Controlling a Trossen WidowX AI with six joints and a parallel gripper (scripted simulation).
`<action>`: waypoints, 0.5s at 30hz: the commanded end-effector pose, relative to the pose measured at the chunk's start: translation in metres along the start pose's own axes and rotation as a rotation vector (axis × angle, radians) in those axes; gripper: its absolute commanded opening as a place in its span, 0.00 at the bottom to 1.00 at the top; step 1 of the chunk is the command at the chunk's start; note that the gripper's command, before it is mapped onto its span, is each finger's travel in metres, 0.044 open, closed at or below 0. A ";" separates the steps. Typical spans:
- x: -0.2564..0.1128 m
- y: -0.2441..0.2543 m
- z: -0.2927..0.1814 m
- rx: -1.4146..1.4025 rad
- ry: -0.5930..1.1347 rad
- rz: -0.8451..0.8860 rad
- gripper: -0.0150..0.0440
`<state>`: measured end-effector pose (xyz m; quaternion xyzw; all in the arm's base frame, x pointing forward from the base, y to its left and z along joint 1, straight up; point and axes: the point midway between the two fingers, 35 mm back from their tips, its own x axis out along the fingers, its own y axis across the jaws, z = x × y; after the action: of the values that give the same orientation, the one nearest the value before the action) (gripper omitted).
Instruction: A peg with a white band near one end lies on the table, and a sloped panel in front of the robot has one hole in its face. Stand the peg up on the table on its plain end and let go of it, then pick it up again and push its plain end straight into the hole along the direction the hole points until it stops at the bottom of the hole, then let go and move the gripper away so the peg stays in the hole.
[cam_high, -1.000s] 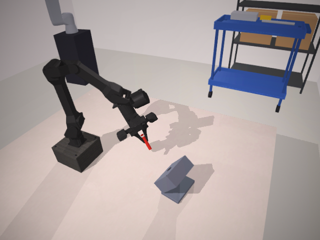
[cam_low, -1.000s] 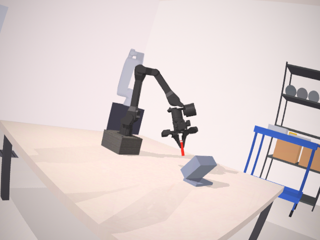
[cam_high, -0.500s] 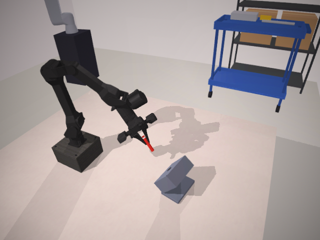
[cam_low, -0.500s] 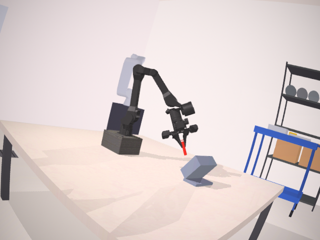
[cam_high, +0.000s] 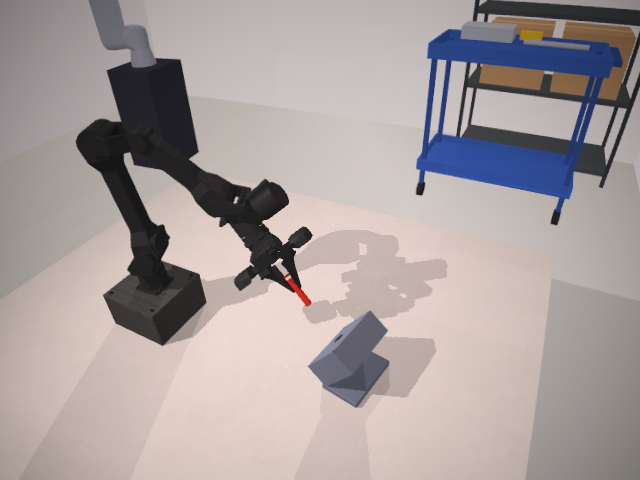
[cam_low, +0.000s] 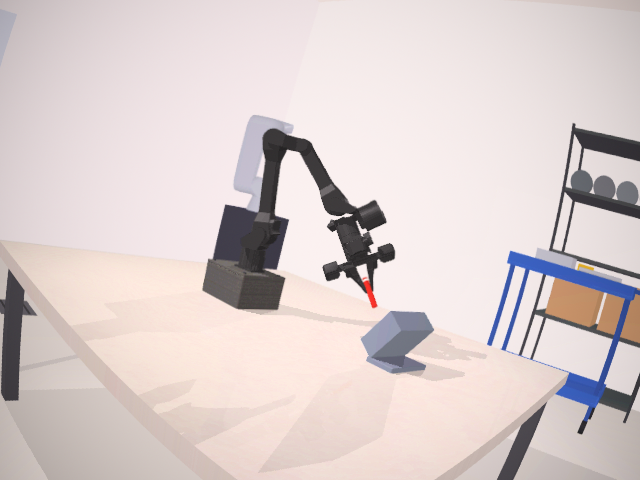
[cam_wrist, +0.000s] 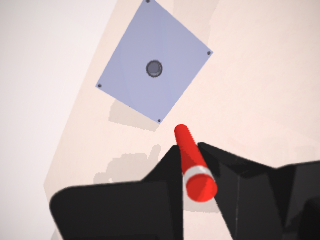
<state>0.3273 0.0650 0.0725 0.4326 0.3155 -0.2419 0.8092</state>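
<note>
The red peg (cam_high: 302, 297) (cam_low: 371, 299) (cam_wrist: 186, 147) is off the table, tilted, with its plain end pointing down and forward. Its white band (cam_wrist: 198, 175) is near its upper end, on the gripper's side. My gripper (cam_high: 296, 288) (cam_low: 368, 289) (cam_wrist: 187, 149) is shut on the peg. The sloped panel (cam_high: 361, 338) (cam_low: 400, 333) (cam_wrist: 127, 60) stands beyond and below the peg's plain end, apart from it. Its round hole (cam_high: 338, 338) (cam_wrist: 154, 68) is open and empty. In the wrist view the hole is up and left of the plain end.
The panel stands on a flat foot (cam_high: 379, 363) (cam_low: 395, 365) on the table (cam_high: 232, 403) (cam_low: 206, 382). The arm's base block (cam_high: 155, 315) (cam_low: 242, 289) is at the left. A blue cart (cam_high: 496, 165) and a shelf rack stand beyond the table.
</note>
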 end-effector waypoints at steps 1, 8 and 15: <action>-0.002 0.002 0.007 0.038 -0.030 0.027 0.25; -0.003 0.003 0.017 0.095 -0.077 0.063 0.25; -0.003 0.003 0.023 0.130 -0.105 0.085 0.25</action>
<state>0.3333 0.0495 0.0818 0.4763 0.2486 -0.2502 0.8054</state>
